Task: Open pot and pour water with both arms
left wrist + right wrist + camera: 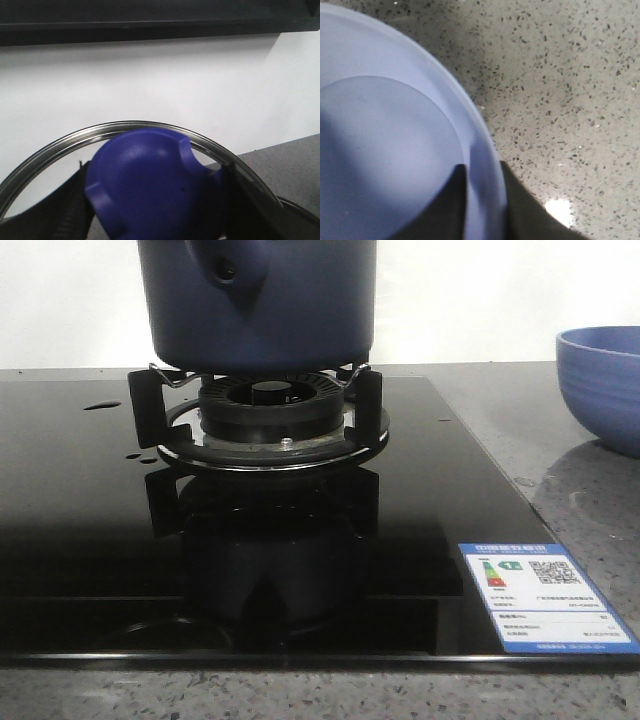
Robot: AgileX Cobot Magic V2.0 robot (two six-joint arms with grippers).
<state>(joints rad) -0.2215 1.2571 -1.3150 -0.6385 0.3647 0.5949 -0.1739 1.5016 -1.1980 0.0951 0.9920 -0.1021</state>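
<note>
The dark navy pot (260, 310) stands on the gas burner (268, 405), its handle stub (228, 270) facing me; its top is cut off by the frame. Small water drops (102, 405) lie on the black glass hob to the left. In the left wrist view my left gripper (155, 200) is shut on the blue knob (150, 180) of a glass lid with a metal rim (125, 125); part of the pot's dark rim shows there. My right gripper (482, 200) is shut on the rim of the light-blue bowl (385, 150). Neither gripper shows in the front view.
The light-blue bowl (605, 385) sits on the speckled grey counter (560, 470) at the right edge. A blue-and-white energy label (545, 595) is stuck on the hob's front right corner. A white wall runs behind the hob.
</note>
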